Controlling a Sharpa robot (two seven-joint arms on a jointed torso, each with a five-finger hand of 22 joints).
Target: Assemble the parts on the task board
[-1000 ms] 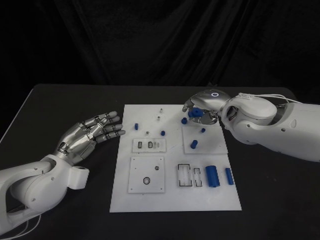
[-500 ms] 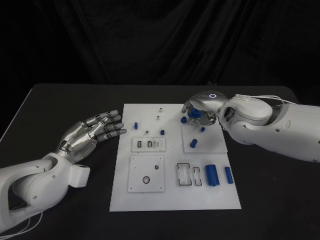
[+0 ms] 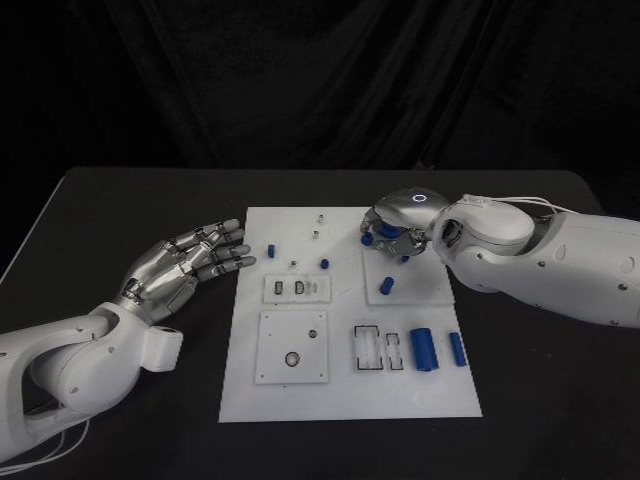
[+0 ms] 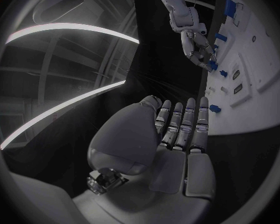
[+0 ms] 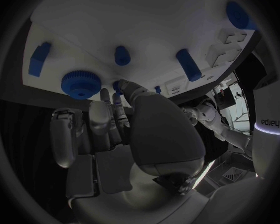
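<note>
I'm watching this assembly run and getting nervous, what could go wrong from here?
The right hand works among several small blue parts at the task board's far end; its fingers could knock the blue gear or the peg. The left hand hovers open off the board, so nothing braces it against sliding.

The task board (image 3: 349,400) lies in the middle of the table (image 3: 104,200). The right hand (image 3: 400,225) is over the board's far right corner, at the gear (image 5: 80,83). Two cylinders (image 3: 424,350) lie near the board's right edge; the left hand (image 3: 183,265) sits just off its left edge.
</note>
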